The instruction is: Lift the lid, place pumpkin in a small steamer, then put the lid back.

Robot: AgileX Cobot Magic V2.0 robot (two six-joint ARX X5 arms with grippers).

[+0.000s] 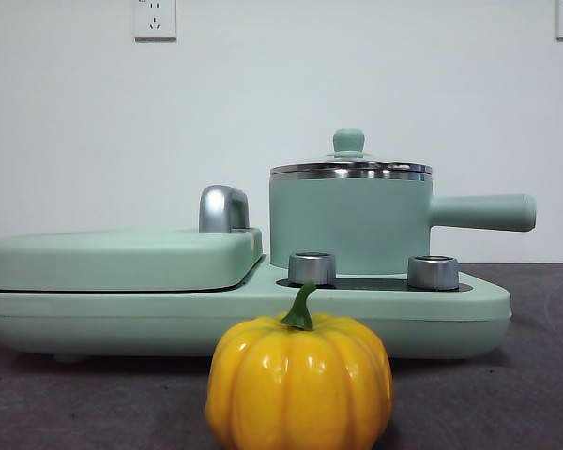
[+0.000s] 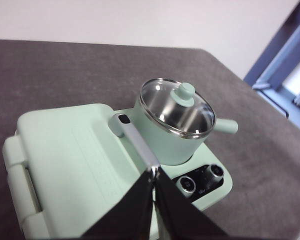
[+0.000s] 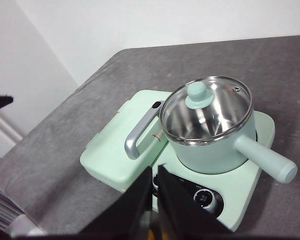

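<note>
The left gripper (image 2: pixel 153 175) hung high above the appliance, its two black jaws pressed together with nothing between them, over the near edge of the flat grill cover (image 2: pixel 75 160). The right gripper (image 3: pixel 155 172) hung likewise above the near side of the appliance, jaws pressed together and holding nothing, just over the knob panel. Neither arm showed in the front view.

Below them the wide mint-green base (image 1: pixel 263 309) sat on a dark grey table (image 1: pixel 535 375). The grill cover (image 1: pixel 122 258) lay closed on the left part of the base, its chrome handle (image 1: pixel 223 208) rising at the edge beside the pot. On the right part stood the small steamer (image 1: pixel 349 225), upright, its long handle (image 1: pixel 483 212) pointing right. The lid (image 1: pixel 350 169) rested level on the steamer's steel rim, mint-green knob (image 1: pixel 348 142) uppermost; through the glass, in both wrist views, the shiny inside of the pot (image 3: pixel 205 117) looked bare. Two silver knobs (image 1: pixel 311 268) stood on the base in front of the steamer.

The pumpkin (image 1: pixel 300 382) sat upright on the table nearer than the base, roughly in front of the left knob and apart from the steamer, its green stem (image 1: pixel 300 307) curving up. A sliver of orange at the lower edge of the right wrist view, under the jaws, was probably the same pumpkin. A white wall (image 1: pixel 263 103) with two sockets stood behind.
</note>
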